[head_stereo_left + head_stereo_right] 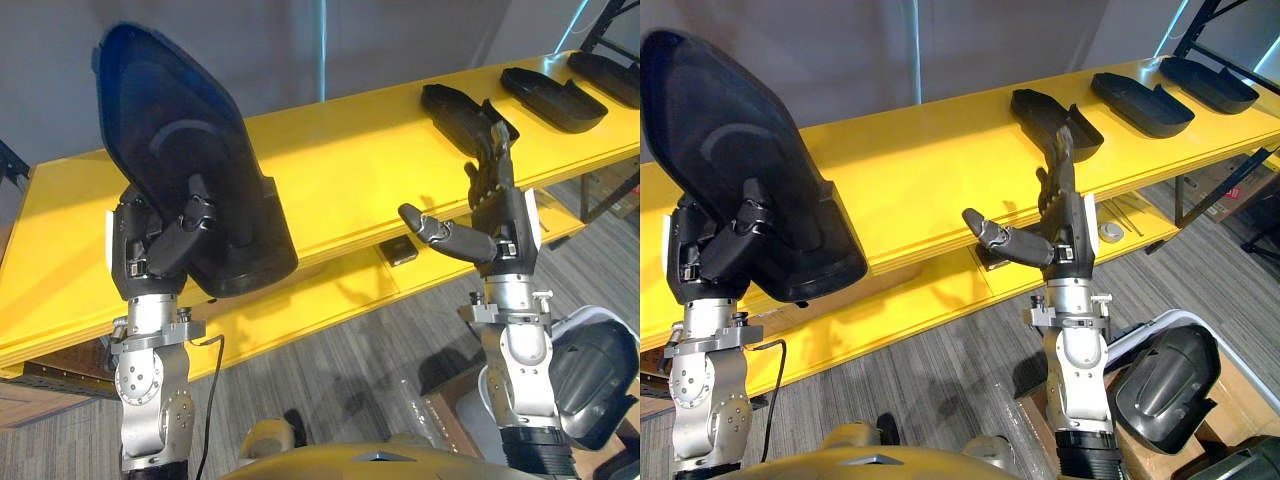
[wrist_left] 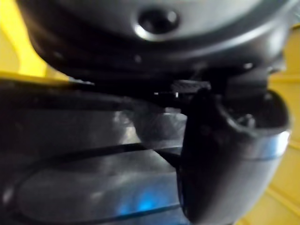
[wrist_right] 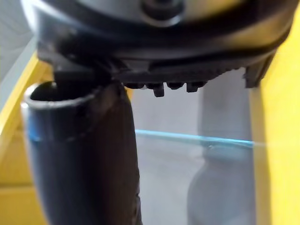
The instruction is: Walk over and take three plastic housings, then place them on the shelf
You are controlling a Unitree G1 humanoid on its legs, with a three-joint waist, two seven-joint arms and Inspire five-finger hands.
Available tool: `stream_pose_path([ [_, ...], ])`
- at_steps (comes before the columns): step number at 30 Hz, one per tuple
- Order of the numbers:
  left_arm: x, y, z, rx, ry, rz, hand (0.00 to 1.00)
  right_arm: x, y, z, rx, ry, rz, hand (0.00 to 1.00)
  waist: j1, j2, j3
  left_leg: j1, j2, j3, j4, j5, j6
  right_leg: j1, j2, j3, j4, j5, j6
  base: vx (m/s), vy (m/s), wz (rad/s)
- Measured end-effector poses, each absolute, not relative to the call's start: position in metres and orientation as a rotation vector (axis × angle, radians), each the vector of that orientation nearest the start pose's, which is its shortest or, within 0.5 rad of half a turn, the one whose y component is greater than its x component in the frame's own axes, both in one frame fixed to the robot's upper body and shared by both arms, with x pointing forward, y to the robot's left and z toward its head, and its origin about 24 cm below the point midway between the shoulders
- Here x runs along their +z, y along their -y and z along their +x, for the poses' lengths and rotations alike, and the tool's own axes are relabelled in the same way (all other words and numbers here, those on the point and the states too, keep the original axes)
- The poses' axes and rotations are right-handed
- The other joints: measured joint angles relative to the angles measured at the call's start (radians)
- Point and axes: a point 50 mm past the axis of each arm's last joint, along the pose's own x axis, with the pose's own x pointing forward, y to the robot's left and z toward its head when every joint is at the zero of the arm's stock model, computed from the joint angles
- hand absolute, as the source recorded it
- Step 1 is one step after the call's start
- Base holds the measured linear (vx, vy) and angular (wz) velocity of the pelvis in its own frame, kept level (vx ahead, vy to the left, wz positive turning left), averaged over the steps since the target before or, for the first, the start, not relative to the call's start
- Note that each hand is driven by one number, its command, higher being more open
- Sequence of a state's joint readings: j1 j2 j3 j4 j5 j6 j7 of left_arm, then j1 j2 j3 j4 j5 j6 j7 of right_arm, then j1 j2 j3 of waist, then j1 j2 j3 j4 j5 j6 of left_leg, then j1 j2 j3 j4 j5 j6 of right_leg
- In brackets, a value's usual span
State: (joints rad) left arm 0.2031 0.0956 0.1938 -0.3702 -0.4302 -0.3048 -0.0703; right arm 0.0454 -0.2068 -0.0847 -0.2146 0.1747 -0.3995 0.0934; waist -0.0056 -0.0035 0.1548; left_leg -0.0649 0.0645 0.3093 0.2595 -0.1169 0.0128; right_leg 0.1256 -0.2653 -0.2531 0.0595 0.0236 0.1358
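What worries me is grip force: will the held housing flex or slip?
Probably stiff: the housing rises from the left hand without sagging. Likely light, gripped at one end only. Its glossy shell may slip.

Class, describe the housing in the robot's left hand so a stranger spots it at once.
Find the long yellow shelf. Before its left end, the left hand grips a dark housing. It alone is held upright; the shelf's housings lie flat.

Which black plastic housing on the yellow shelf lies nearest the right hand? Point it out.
The leftmost black plastic housing of three on the yellow shelf, just behind the open right hand; the middle housing and rightmost housing lie farther along.
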Motion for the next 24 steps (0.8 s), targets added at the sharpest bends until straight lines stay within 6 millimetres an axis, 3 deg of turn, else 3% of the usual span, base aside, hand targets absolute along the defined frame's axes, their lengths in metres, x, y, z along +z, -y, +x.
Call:
stream_pose_path([
  [5, 0.117, -0.214, 0.199, 0.133, 0.528, -0.243, 0.0, 0.136, 0.197, 0.229, 0.072, 0.621, -0.087, 1.0, -0.003, -0.001, -0.002, -0.02, 0.016, -0.028, -0.002, 0.025, -0.017, 0.002, 0.026, -0.02, -0.013, -0.004, -0.005, -0.05, -0.043, 0.13],
  [8, 0.117, -0.202, 0.213, 0.068, 0.483, -0.275, 0.0, 0.136, 0.199, 0.229, 0.054, 0.621, -0.076, 1.0, -0.008, -0.001, -0.002, -0.02, 0.014, -0.03, -0.002, 0.036, -0.023, 0.004, 0.03, -0.018, -0.012, -0.025, -0.014, -0.07, -0.036, 0.01],
  [14, 0.087, -0.191, 0.259, 0.06, 0.25, -0.279, 0.0, 0.127, 0.195, 0.229, 0.069, 0.574, -0.001, 1.0, -0.076, 0.019, -0.016, -0.011, 0.022, 0.016, -0.006, 0.039, -0.035, -0.034, 0.025, 0.041, 0.009, -0.057, -0.008, -0.1, -0.012, -0.25],
  [18, 0.075, -0.194, 0.278, 0.116, 0.152, -0.275, 0.0, 0.107, 0.195, 0.222, 0.094, 0.49, 0.11, 1.0, -0.113, 0.024, -0.019, 0.008, 0.026, 0.063, -0.018, 0.039, -0.034, -0.061, 0.024, 0.096, 0.019, -0.056, -0.007, -0.03, 0.025, -0.38],
  [24, 0.092, -0.207, 0.308, 0.186, 0.167, -0.258, 0.0, 0.076, 0.175, 0.218, 0.225, 0.312, 0.194, 1.0, -0.145, 0.033, -0.025, 0.005, 0.034, 0.097, -0.022, 0.044, -0.031, -0.097, 0.031, 0.145, 0.024, -0.04, 0.017, 0.0, 0.005, -0.19],
])
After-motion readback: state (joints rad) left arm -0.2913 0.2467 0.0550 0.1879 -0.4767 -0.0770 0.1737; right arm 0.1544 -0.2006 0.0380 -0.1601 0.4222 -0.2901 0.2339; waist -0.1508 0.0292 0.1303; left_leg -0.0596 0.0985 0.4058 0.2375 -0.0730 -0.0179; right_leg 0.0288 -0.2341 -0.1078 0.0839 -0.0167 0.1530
